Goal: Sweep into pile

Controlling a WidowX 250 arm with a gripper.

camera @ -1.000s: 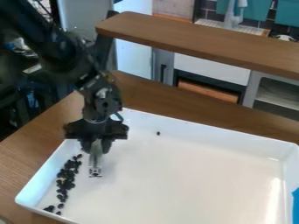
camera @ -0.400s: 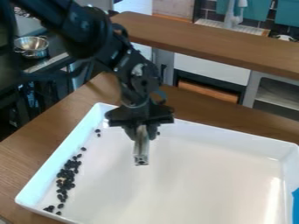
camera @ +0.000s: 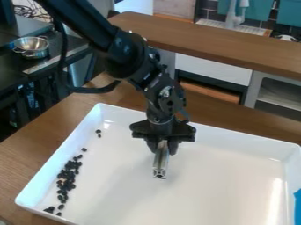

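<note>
Gripper [camera: 163,147] clenched on a silver bar [camera: 160,165], over the tray [camera: 61,154]. Black beans [camera: 68,173] lie well off to its side, in a ragged strip near one wall, two straggling apart.

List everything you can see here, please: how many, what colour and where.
Small pellets: many, too clustered to count; black; mostly along the tray's left side
Tray: one, white, on the table
Metal bar: one, silver, in the gripper, over the tray
Table: one, brown wood, under the tray
Ledge: one, brown wood, behind the table
Bowl: one, silver, upper left
Drawer front: one, white, below the ledge
Panels: at least two, teal, top right
Unclear object: one, blue, right edge
Gripper: one, black, above the tray
Arm: one, black, from the top
</note>
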